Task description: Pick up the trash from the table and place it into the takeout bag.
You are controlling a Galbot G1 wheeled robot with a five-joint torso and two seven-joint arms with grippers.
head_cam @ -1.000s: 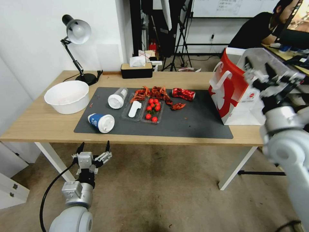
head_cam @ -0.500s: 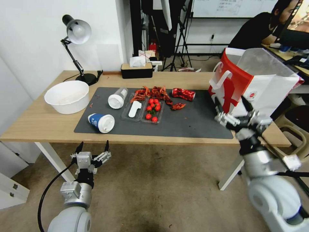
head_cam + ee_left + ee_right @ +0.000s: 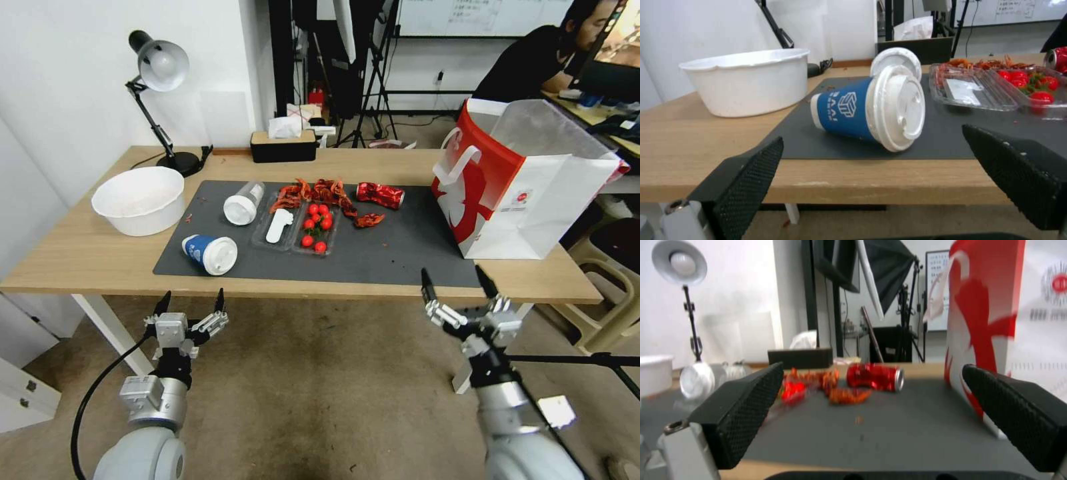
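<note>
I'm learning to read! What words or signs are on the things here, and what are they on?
Blue paper cup: white cube-like logo with white letters lying sideways, not clear enough to read.
Takeout bag: small round red logo with lines of print under it, too small and blurred to read.
Crushed red can: no readable words.

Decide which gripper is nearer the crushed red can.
Right. The right gripper hangs open just in front of the table's front edge, roughly in line with the crushed red can. The left gripper, also open, sits farther off, facing the blue cup.
</note>
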